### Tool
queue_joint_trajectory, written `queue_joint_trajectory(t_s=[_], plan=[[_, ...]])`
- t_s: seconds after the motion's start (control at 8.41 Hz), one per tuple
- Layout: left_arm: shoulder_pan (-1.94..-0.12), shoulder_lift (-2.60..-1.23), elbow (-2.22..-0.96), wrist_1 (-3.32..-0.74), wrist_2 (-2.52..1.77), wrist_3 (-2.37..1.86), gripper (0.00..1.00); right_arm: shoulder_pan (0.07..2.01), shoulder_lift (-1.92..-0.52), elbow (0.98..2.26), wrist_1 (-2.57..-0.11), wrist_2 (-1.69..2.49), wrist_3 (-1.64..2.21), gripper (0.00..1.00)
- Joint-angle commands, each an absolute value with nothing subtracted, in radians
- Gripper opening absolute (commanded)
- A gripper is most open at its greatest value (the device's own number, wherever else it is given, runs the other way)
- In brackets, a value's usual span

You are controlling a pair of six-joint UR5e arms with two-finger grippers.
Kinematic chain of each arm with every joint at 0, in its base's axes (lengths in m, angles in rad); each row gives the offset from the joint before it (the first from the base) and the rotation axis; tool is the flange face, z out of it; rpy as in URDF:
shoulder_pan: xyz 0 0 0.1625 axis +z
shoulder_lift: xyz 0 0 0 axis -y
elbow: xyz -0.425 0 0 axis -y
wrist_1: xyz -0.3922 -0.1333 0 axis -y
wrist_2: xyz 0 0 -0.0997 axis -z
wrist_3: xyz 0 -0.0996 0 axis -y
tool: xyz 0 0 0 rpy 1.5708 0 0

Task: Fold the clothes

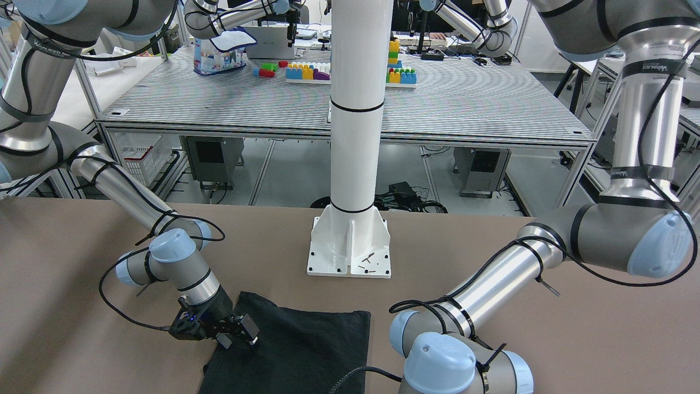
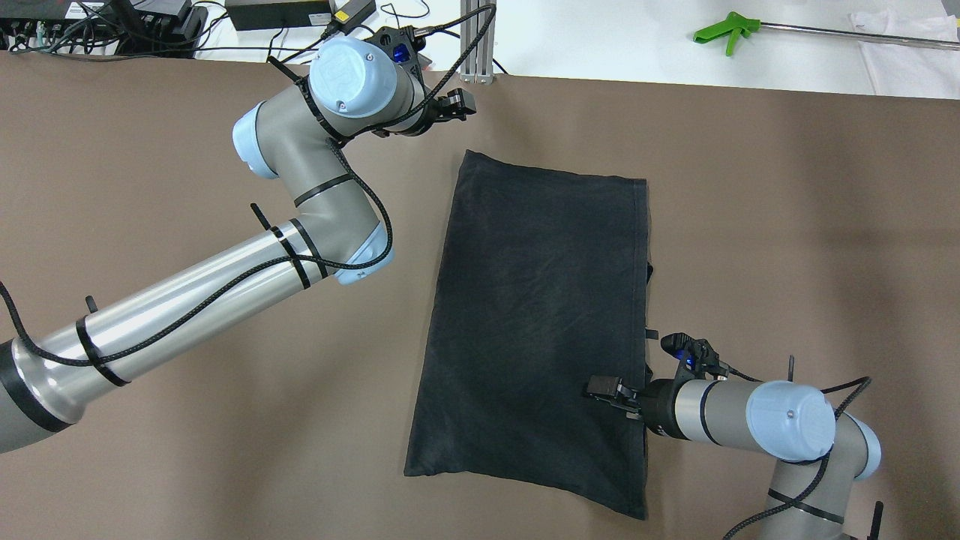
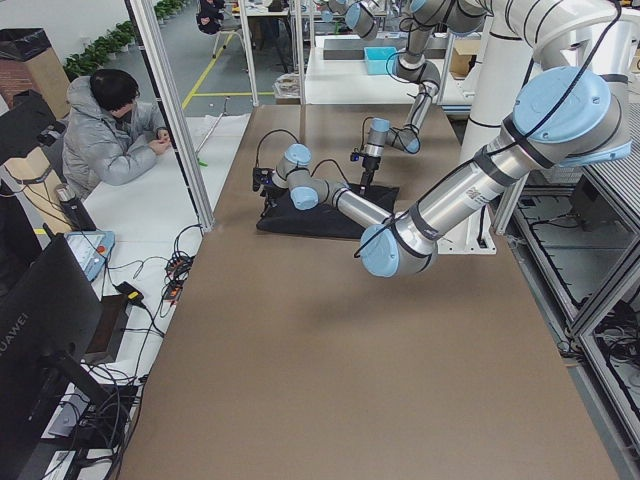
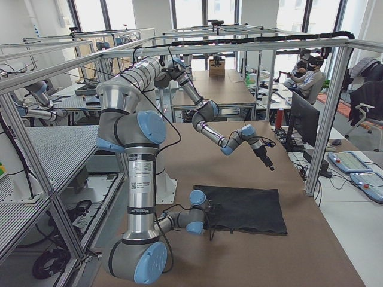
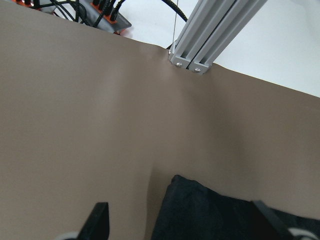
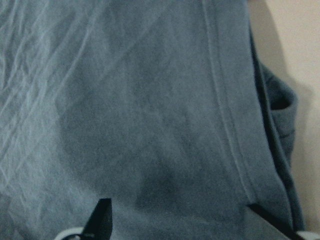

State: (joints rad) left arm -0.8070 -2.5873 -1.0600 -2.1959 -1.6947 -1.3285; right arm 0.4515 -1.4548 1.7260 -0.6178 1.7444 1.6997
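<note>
Black garment (image 2: 536,315) flat on table (image 2: 150,150); left jaws, right jaws both spread, empty.

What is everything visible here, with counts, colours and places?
garment: one, black, flat on the table, between the arms.
table: one, brown, under the garment.
pillar: one, white, on a base plate at the table's robot-side edge.
toy blocks: several, multicoloured, on the grey table behind the robot.
handled tool: one, green, on the white surface beyond the table.
people: at least two, one in a grey jacket seated beside the table.
left gripper: one, black, open, raised near the garment's far left corner.
right gripper: one, black, open, over the garment's near right edge.
</note>
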Motion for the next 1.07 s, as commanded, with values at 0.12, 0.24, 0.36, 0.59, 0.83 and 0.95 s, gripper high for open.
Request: queue_joint_trajectory(t_s=[0.12,0.24,0.36,0.59,0.83,0.95], plan=[[-0.808,-2.588,-1.058,-2.194,-1.689,-1.327,1.00,0.457,-1.468,1.825,-0.620,1.759,1.700,0.94],[-0.810,-2.588,-1.057,-2.195,-1.689,-1.325,1.00,0.459,-1.492,1.869,-0.620,1.759,1.700,0.94],[-0.808,-2.588,-1.058,-2.194,-1.689,-1.327,1.00,0.457,-1.521,1.896,-0.620,1.749,1.701,0.94],[-0.807,-2.586,-1.057,-2.195,-1.689,-1.327,1.00,0.448,-1.555,1.904,-0.618,1.753,1.704,0.94],[-0.807,-2.585,-1.057,-2.195,-1.689,-1.327,1.00,0.390,-1.569,1.893,-0.618,1.746,1.729,0.94],[-0.805,-2.585,-1.057,-2.197,-1.689,-1.327,1.00,0.370,-1.575,1.893,-0.618,1.744,1.730,0.94]])
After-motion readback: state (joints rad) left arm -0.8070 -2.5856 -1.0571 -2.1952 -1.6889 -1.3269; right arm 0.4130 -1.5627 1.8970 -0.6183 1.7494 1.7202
